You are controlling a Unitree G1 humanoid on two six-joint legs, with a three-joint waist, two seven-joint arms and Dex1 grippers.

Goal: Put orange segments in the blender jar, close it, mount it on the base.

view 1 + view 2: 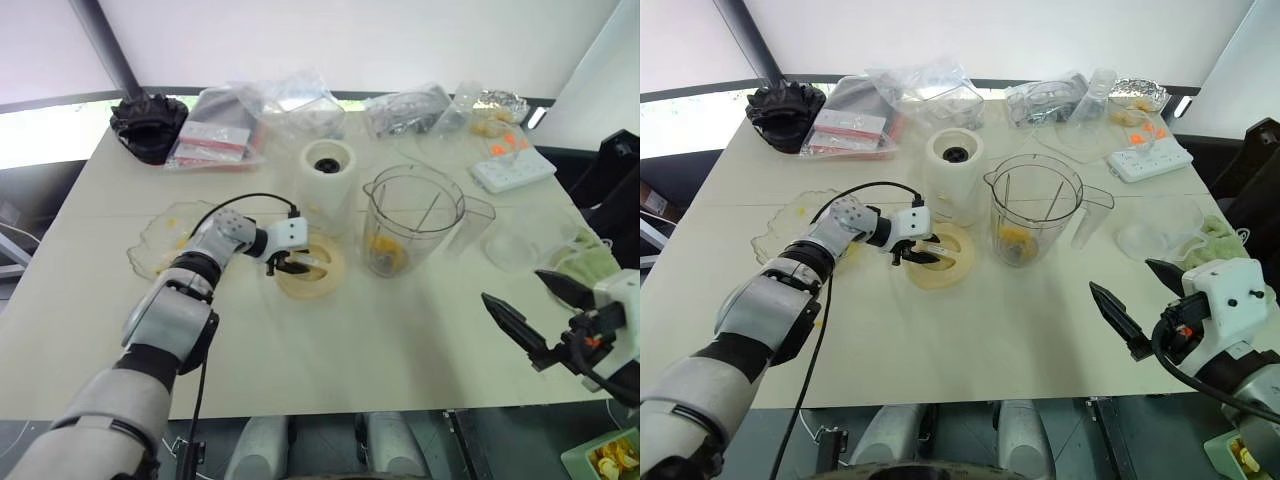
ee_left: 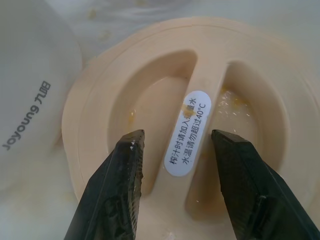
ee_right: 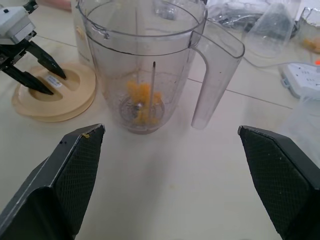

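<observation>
Nearest of all, the right hand [image 1: 538,318] is hovering above the table [image 1: 380,350], well to the near right of the blender jar [image 1: 412,222], its two black fingers spread wide and gripping nothing. In its wrist view the jar is standing straight ahead between those fingers.

Further in, the left hand [image 1: 912,250] is reaching over the cream-yellow lid [image 1: 940,258], which is lying flat on the table just left of the jar. The fingers are standing partly open, one on each side of the lid's raised centre bar [image 2: 192,135], dipping into the two recesses. Whether the pads are actually pressing on the bar, I cannot tell; a gap shows on both sides in the wrist view. A white oval label [image 2: 188,133] with printed characters is sitting on that bar.

The blender jar is standing upright on the table, uncovered, handle [image 3: 210,80] pointing away from the lid. Orange segments [image 3: 142,100] are lying at its bottom, around the dark blade.

Just behind the lid and to the far left of the jar, the base [image 1: 329,178] is standing, white, its black socket facing up and nothing mounted on it.

Well left of the jar, past the lid, a wavy-edged clear bowl [image 1: 168,238] is resting on the table. Farther back from the jar, clear plastic bags [image 1: 270,110] are piling up along the far edge, and a white power strip [image 1: 512,168] is lying to the jar's far right.
</observation>
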